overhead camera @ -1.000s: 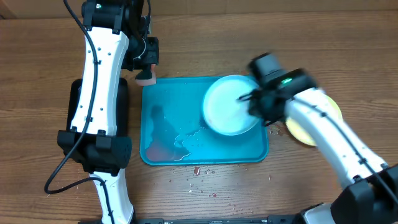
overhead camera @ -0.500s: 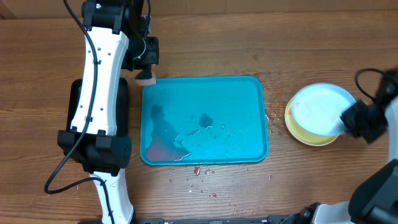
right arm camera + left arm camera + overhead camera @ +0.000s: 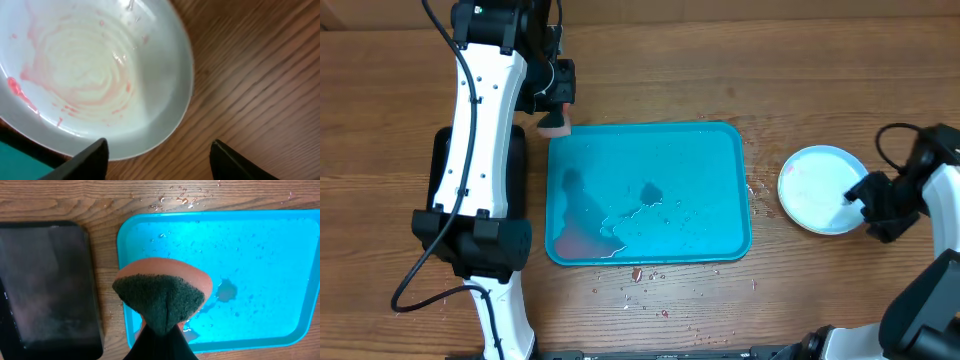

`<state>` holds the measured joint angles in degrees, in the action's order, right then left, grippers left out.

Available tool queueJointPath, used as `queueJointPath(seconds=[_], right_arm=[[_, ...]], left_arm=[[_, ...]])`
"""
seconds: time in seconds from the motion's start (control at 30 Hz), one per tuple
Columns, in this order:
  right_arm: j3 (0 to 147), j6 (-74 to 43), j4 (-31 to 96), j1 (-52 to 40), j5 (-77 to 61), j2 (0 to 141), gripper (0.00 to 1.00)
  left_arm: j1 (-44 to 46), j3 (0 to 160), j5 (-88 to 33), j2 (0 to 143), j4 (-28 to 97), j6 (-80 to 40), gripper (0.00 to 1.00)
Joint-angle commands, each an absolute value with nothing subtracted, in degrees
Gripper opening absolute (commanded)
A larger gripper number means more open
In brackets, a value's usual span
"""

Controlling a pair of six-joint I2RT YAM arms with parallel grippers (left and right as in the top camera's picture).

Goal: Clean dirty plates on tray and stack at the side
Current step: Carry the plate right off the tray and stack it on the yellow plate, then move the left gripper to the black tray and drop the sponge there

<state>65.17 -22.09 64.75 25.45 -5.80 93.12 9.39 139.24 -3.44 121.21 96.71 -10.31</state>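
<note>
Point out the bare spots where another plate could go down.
The tray holds no plates, only puddles and a smear. Bare wood runs wide beyond its far rim; a narrow, crumb-flecked strip separates it from the plate. Crowded: the left, with black tray and left hand gripping a sponge; the open right hand beside the plate.

The overhead camera looks straight down on the table (image 3: 650, 60) from high up, taking in both arms (image 3: 480, 130), the tray (image 3: 650, 190) at centre and the plate (image 3: 815, 185) to its right. The left wrist camera looks almost straight down from nearer, past the sponge (image 3: 160, 292) low in its view, onto the tray and the black tray (image 3: 45, 285) beside it; tray and sponge also show overhead. The right wrist camera hangs very near the plate, tilted down, sharing it with the overhead.
</note>
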Motion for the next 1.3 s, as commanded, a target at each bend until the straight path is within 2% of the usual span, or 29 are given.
queueJointPath(seconds=[0.0,0.13,0.3,0.43,0.63,0.97,1.1,1.27], right_arm=[[68.0,-21.4,65.7,23.2,-10.0,92.5,0.68],[75.0,-21.1,69.6,20.7,-13.7,92.5,0.69],[82.0,-19.3,73.6,15.6,-15.2,92.5,0.78],[84.1,-19.0,74.0,10.2,-15.1,92.5,0.84],[84.1,-19.0,71.5,4.1,-15.1,92.5,0.85],[84.1,-19.0,68.4,-2.4,-12.1,92.5,0.89],[84.1,-19.0,68.4,-3.4,-11.0,92.5,0.89],[84.0,-19.0,68.9,-3.5,-9.9,92.5,0.9]], left_arm=[[9.6,140.7,-2.8,113.9,96.8,-9.4,0.04],[9.6,140.7,-0.9,108.5,96.8,-9.4,0.04],[9.6,138.3,3.3,103.9,96.8,-10.5,0.04],[6.6,127.8,5.7,98.5,96.8,-13.0,0.04],[-2.2,112.0,6.2,95.4,95.2,-12.6,0.04],[-13.0,89.6,6.2,97.1,71.7,-9.5,0.04],[-14.2,81.4,6.4,101.5,59.7,-8.0,0.04],[-14.2,78.2,6.4,108.8,52.2,-7.6,0.04]])
